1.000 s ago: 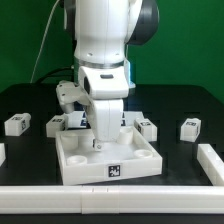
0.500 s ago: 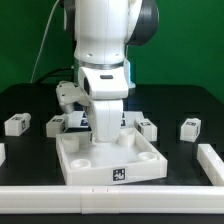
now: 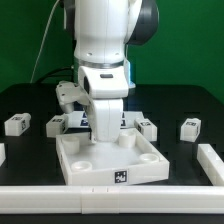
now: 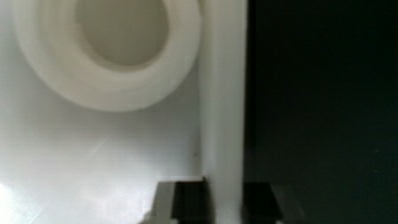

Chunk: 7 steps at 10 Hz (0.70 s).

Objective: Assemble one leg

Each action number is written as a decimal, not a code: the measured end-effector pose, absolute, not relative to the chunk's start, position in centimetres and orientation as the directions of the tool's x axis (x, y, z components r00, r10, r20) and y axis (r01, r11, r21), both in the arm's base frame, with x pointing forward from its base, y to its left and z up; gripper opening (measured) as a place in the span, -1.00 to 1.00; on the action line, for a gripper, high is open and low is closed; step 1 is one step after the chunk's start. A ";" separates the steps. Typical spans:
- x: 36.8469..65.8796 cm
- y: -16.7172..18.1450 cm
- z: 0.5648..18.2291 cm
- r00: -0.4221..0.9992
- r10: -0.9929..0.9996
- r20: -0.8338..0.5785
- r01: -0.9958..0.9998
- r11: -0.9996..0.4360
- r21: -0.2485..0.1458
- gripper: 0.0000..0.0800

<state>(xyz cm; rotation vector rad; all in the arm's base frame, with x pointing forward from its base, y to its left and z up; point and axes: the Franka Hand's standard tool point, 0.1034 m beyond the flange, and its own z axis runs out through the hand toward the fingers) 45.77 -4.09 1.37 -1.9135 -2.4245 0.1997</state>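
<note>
- leg (image 3: 147,127) position?
- on the black table (image 3: 30,100), just beside the far rim of the white tray (image 3: 150,165), exterior view's right side, untouched. my gripper (image 3: 100,138) sits low at that rim; fingers (image 4: 178,205) straddle it, i cannot tell whether they pinch it

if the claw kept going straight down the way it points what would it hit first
The white tray: the claw points down at its wall, beside a round corner socket. It may already touch the wall; depth is unclear.
</note>
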 end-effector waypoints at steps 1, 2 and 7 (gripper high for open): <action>45.8 -4.1 1.4 -0.235 0.971 -0.043 0.965 0.228 -0.130 -0.83; 45.8 -4.1 1.4 -0.235 0.971 -0.043 0.965 0.228 -0.130 -0.83; 47.0 -0.4 1.3 -0.131 0.990 -0.053 0.988 0.125 -0.095 -0.83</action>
